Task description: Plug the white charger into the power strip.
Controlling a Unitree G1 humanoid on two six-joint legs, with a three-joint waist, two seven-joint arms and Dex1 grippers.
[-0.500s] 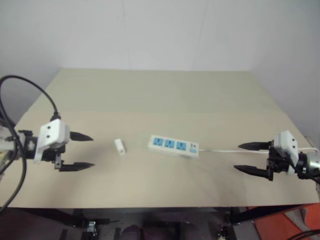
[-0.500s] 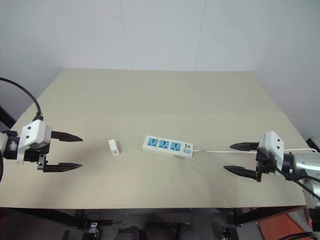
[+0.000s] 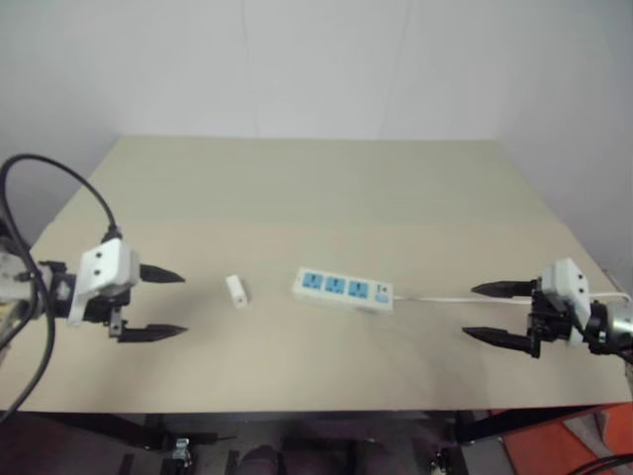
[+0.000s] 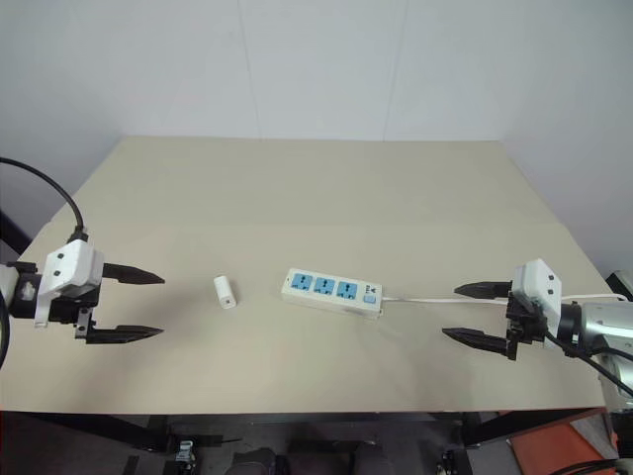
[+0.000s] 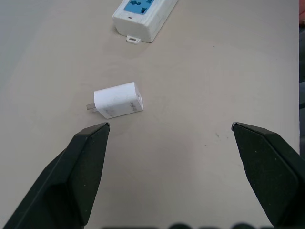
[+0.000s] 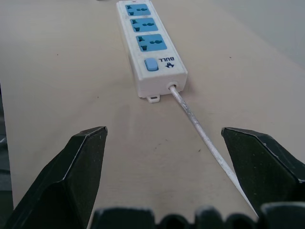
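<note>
The white charger (image 3: 236, 290) lies on its side on the beige table, a short way left of the power strip (image 3: 343, 289). In the left wrist view the charger (image 5: 118, 99) shows its metal prongs at one end, and one end of the power strip (image 5: 141, 15) lies beyond it. My left gripper (image 3: 170, 303) hovers open left of the charger, apart from it, nothing between its fingers. My right gripper (image 3: 483, 312) stands open at the table's right, facing the strip's cord end (image 6: 151, 52). The thin white cord (image 6: 202, 135) runs between its fingers.
The beige table (image 3: 316, 188) ends near both grippers at the front edge. A white wall rises behind it. A black cable (image 3: 59, 178) loops by my left arm. Something orange (image 3: 579, 440) lies on the floor at the lower right.
My left gripper has sunk very slightly. The right gripper, the charger and the strip stay where they were.
</note>
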